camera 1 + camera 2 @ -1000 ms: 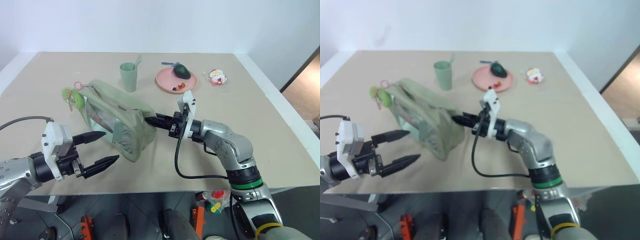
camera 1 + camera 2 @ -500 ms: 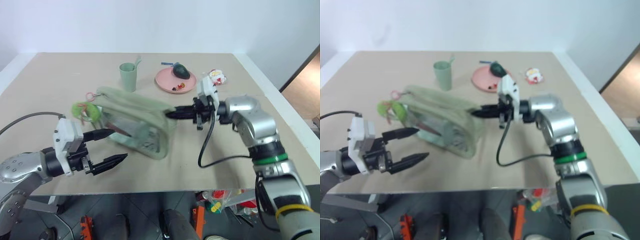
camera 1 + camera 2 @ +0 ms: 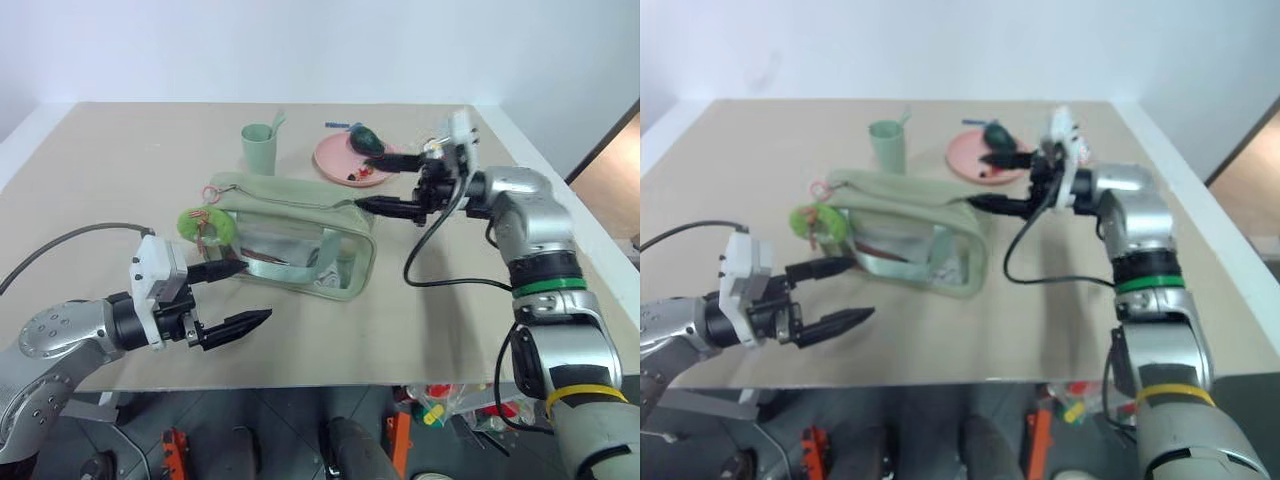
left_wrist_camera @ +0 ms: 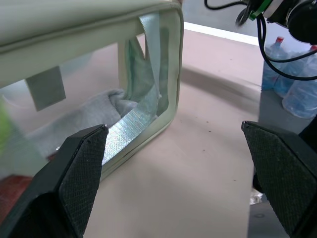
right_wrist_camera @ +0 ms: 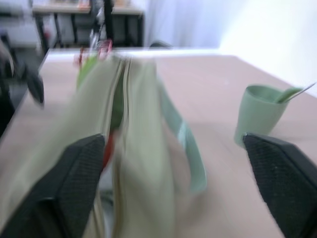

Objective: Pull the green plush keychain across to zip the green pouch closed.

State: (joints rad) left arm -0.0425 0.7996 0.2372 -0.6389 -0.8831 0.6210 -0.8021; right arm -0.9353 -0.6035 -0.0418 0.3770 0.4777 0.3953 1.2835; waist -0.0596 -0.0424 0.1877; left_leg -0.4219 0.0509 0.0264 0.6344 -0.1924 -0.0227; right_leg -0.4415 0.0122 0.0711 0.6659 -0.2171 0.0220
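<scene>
The green pouch [image 3: 290, 235] lies lengthwise mid-table, its clear window facing me and its strap handle [image 3: 325, 262] hanging down the front. The green plush keychain [image 3: 204, 222], fuzzy lime with a pink loop, hangs at the pouch's left end. My right gripper [image 3: 368, 182] is open just off the pouch's right end, pointing left at it, with nothing between its fingers. In the right wrist view the pouch [image 5: 133, 129] sits between the spread fingers. My left gripper [image 3: 232, 296] is open in front of the pouch's left part, below the keychain. Its wrist view looks into the window [image 4: 84, 99].
Behind the pouch stands a pale green cup [image 3: 258, 150] with a spoon in it. A pink plate [image 3: 345, 165] holding a dark green toy [image 3: 367, 138] lies beside the right gripper. The table's front edge [image 3: 330, 372] is near the left gripper.
The right gripper, shut on the pouch's right end, dragged it rightward and up the table, then opened and let go. The pouch turned lengthwise. The left gripper shifted slightly right.
</scene>
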